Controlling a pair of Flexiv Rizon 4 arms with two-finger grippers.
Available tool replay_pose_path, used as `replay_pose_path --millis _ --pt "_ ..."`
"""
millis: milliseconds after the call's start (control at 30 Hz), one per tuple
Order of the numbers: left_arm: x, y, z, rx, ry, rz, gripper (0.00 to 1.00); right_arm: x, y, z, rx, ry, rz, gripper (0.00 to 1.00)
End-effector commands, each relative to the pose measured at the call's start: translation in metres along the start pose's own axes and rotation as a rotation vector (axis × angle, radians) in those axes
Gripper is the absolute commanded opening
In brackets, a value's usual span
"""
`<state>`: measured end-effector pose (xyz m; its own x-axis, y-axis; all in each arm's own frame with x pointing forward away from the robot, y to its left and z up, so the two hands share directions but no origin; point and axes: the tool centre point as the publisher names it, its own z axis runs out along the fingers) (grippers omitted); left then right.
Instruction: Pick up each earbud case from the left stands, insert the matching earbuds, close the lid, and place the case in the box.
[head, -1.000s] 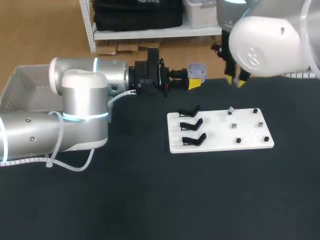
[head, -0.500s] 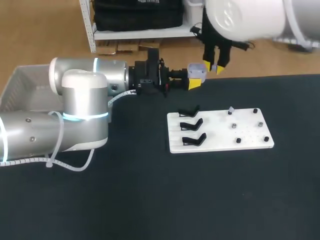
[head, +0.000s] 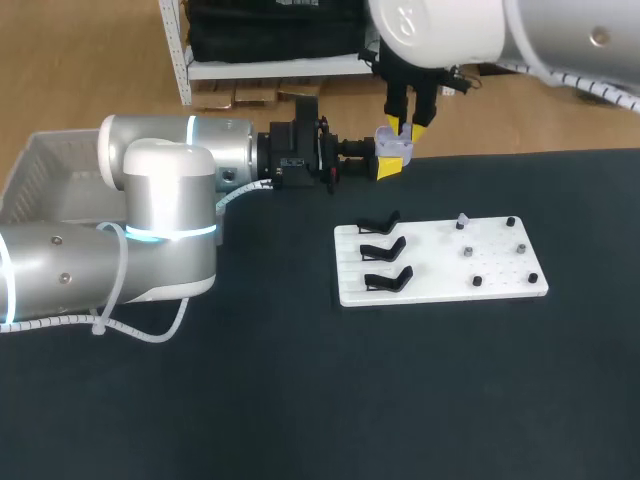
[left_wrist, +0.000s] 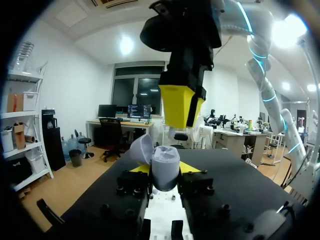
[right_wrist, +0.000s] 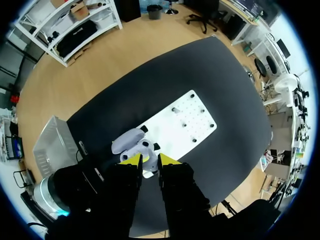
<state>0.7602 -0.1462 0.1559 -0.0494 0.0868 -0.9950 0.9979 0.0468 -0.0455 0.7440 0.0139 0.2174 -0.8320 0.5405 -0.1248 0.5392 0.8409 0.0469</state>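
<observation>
A lavender earbud case (head: 393, 145) with its lid up is held out over the table's far edge, and my left gripper (head: 389, 162) is shut on it. In the left wrist view the case (left_wrist: 165, 166) sits between the yellow tips. My right gripper (head: 406, 130) hangs straight above the open case, with a narrow gap between its fingers. It seems shut on a small earbud that hardly shows. From the right wrist, the case (right_wrist: 131, 142) lies just ahead of that gripper (right_wrist: 150, 159). Three black stands (head: 384, 248) on the white board (head: 440, 285) hold nothing.
Small pegs (head: 467, 250), some with pale caps, dot the board's right half. A grey basket (head: 45, 170) stands at the far left behind my left arm. Dark table surface stretches in front of the board.
My right gripper has swung left from above the board's far right corner to a spot directly over the held case. The left arm and case have stayed still.
</observation>
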Motion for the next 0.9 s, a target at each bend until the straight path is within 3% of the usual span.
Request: replay_pose_path --millis 33,900 --pt "0.0 0.001 0.001 0.003 -0.001 0.0 0.0 -0.002 0.003 0.0 0.007 0.007 0.0 0.0" --pt "0.0 0.001 0.001 0.003 -0.001 0.0 0.0 -0.002 0.008 0.012 0.018 0.026 -0.007 0.0"
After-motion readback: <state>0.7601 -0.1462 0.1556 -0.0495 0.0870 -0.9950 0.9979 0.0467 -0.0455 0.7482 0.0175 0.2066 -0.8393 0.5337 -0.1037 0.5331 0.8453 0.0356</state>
